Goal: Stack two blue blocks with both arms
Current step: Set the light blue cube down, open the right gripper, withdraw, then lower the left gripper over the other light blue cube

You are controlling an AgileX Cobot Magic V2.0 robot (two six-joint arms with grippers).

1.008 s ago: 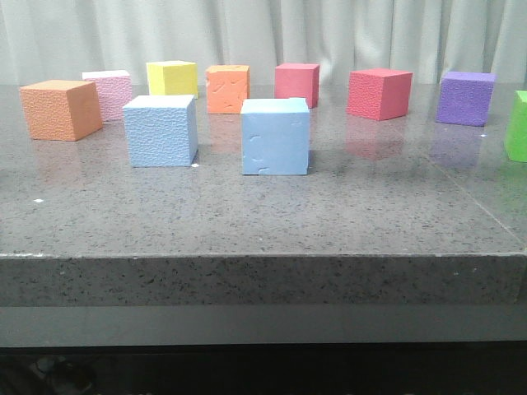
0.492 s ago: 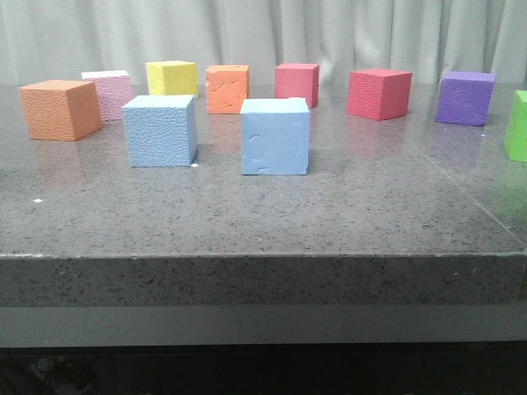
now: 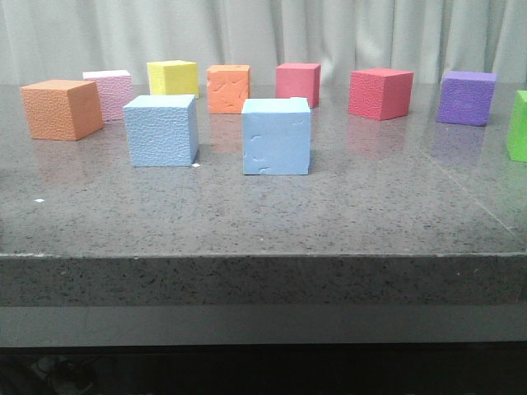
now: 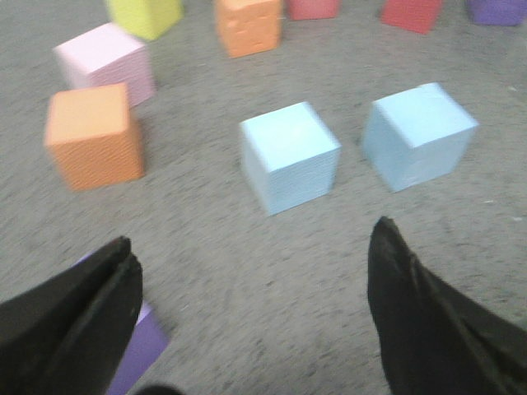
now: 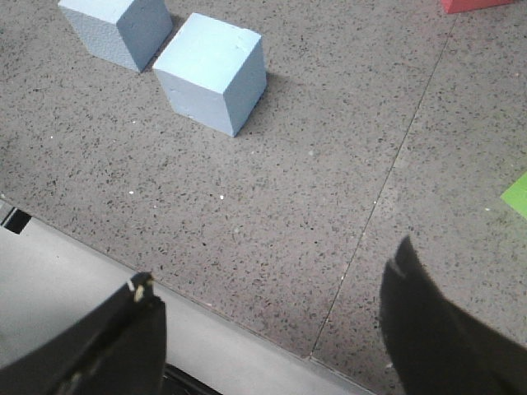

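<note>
I see the bench, a grey speckled stone slab, filling the front view, with a pale curtain behind its far edge. Neither arm shows in that view.

Two blue blocks stand apart on the bench, nearer the front edge than the other cubes. The left blue block sits toward the left side, pebbly face forward; the right blue block stands near the middle, slightly closer to the front edge, with faint puzzle seams on its face. Neither is stacked, and both rest flat on the bench.

Along the far edge I see a row of cubes: orange cube near the left edge, pink cube, yellow cube, a second orange one, a rose one, red cube and purple cube. A green cube is cut off at the right edge.

The left gripper hangs over the bench short of both blue blocks, fingers spread wide with nothing between them; a purple shape peeks from under one finger. The right gripper hovers over the bench's front edge, well away from the blocks, jaws likewise released and empty.
</note>
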